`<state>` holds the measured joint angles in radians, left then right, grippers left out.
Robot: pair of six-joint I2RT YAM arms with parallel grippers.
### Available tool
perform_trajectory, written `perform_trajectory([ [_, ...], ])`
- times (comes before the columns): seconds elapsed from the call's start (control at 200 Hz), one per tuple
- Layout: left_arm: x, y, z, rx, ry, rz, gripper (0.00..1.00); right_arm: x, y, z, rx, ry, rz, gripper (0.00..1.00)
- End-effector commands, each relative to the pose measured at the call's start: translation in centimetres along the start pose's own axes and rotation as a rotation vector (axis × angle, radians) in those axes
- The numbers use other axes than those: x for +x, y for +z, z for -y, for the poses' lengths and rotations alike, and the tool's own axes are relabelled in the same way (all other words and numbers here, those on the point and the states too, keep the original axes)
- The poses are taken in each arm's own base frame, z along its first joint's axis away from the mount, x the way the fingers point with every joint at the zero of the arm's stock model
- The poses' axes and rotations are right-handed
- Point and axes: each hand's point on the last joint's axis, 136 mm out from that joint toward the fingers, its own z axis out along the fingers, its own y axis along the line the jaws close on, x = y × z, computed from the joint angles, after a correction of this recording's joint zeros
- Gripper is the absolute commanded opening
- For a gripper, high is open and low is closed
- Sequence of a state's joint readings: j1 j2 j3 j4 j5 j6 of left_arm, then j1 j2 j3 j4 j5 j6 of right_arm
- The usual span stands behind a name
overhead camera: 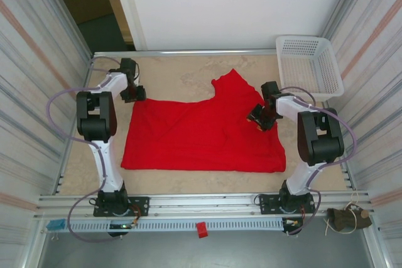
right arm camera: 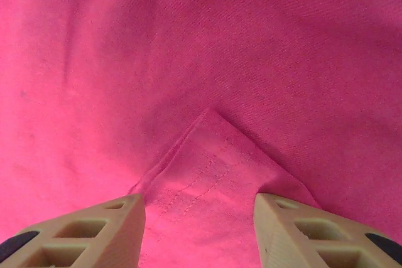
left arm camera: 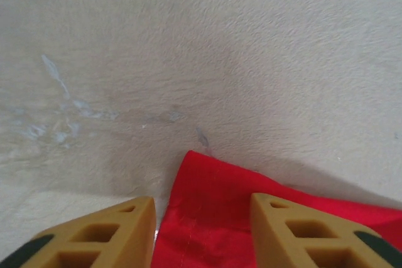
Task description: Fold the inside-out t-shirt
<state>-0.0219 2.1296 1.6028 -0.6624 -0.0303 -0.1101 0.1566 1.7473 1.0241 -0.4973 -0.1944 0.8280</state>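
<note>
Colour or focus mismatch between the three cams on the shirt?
Top external: t-shirt is saturated bright red under even light, so its folds are barely readable. Left wrist: same red; the table looks soft and slightly smeared, with a faint shadow beyond the cloth corner. Right wrist: the cloth reads pink-magenta, not red; weave and hem stitching are sharp.

The table point(overhead camera: 188, 183) has a pale beige, mottled top. The t-shirt point(overhead camera: 207, 133) lies spread flat across the middle of the frame, one part reaching toward the top edge. The basket point(overhead camera: 309, 66) stands at upper right.
</note>
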Motion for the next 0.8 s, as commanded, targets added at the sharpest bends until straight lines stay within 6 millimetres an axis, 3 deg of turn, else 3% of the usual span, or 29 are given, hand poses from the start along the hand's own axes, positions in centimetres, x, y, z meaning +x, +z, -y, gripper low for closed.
perform_trajectory([
  [0.0, 0.0, 0.3, 0.2, -0.001, 0.005, -0.015, 0.30, 0.6, 0.9, 2.9, 0.090, 0.093, -0.002, 0.48],
  [0.09, 0.0, 0.5, 0.2, 0.000, -0.006, -0.015, 0.10, 1.1, 1.1, 4.0, 0.118, 0.134, -0.001, 0.48],
  [0.175, -0.3, 0.4, -0.2, -0.006, -0.024, -0.008, 0.00, 1.3, 1.2, 4.8, 0.142, 0.157, -0.001, 0.48],
  [0.451, -1.5, -0.9, -3.0, 0.015, -0.212, 0.050, 0.00, 1.1, 0.5, 6.7, 0.221, 0.218, 0.007, 0.47],
  [0.596, -1.8, -0.5, -3.2, 0.056, -0.268, 0.050, 0.00, 0.9, 0.6, 6.9, 0.235, 0.226, 0.004, 0.47],
  [0.716, -1.9, -0.5, -2.6, 0.090, -0.276, 0.052, 0.00, 0.7, 0.8, 6.3, 0.218, 0.209, -0.011, 0.48],
  [0.797, -1.9, -0.7, -2.1, 0.117, -0.272, 0.060, 0.00, 0.2, 0.6, 3.7, 0.133, 0.112, -0.021, 0.49],
])
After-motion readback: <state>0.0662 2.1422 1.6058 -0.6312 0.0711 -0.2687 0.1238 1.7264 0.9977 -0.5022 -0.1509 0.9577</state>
